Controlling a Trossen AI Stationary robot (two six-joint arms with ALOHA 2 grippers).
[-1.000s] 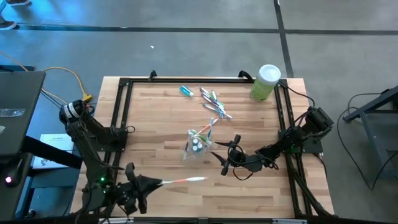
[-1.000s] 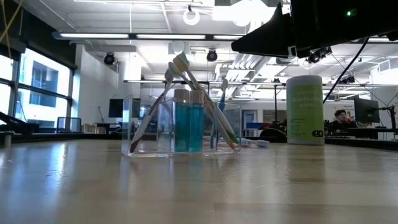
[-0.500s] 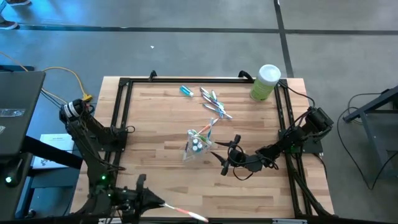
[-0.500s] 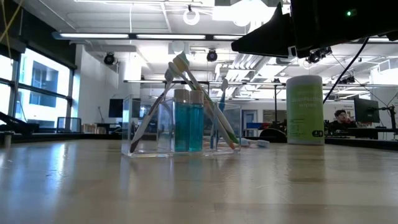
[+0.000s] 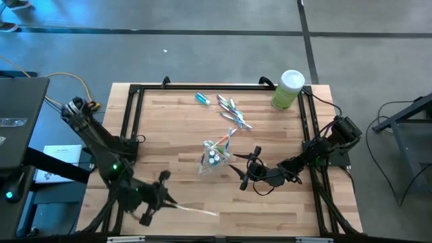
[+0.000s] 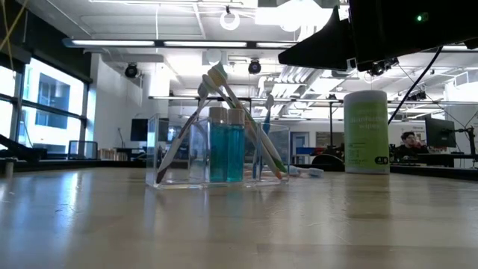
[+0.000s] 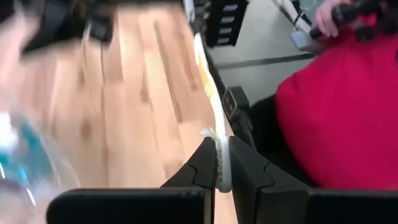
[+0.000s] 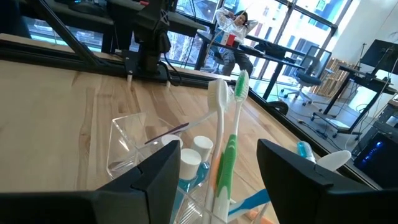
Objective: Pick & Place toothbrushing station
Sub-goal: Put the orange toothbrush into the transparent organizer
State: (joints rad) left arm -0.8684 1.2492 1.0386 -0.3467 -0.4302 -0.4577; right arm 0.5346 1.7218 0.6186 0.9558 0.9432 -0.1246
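Note:
A clear plastic cup [image 5: 205, 164] [image 6: 187, 153] stands mid-table holding toothbrushes [image 8: 219, 130] and small teal bottles. My right gripper [image 5: 237, 170] [image 8: 217, 151] hangs open just to its right, pointing level at it, fingers clear of the cup. My left gripper [image 5: 164, 200] [image 7: 221, 146] is near the table's front left, shut on a white-and-yellow toothbrush [image 5: 196, 208]. Several loose toothbrushes [image 5: 233, 112] and one small teal bottle lie flat on the far part of the table. My left gripper pinches one end of the toothbrush [image 7: 219, 163] between its two fingers. The brush runs on ahead of the fingers, in line with them [image 7: 206, 74]. It is lifted clear of the table and slants toward the near right.
A light-green canister with a white lid [image 5: 289, 89] [image 6: 366, 131] stands at the far right corner. A black frame [image 5: 131, 115] runs along the table's edges. A person in red [image 7: 336, 106] is beyond the near edge. Bare wood lies between the two grippers.
My left gripper swung toward the table's near edge, then came back and rolled its wrist, keeping its hold. The toothbrush, which pointed level toward the right edge, now slants toward the near right. My right gripper and the cup kept still.

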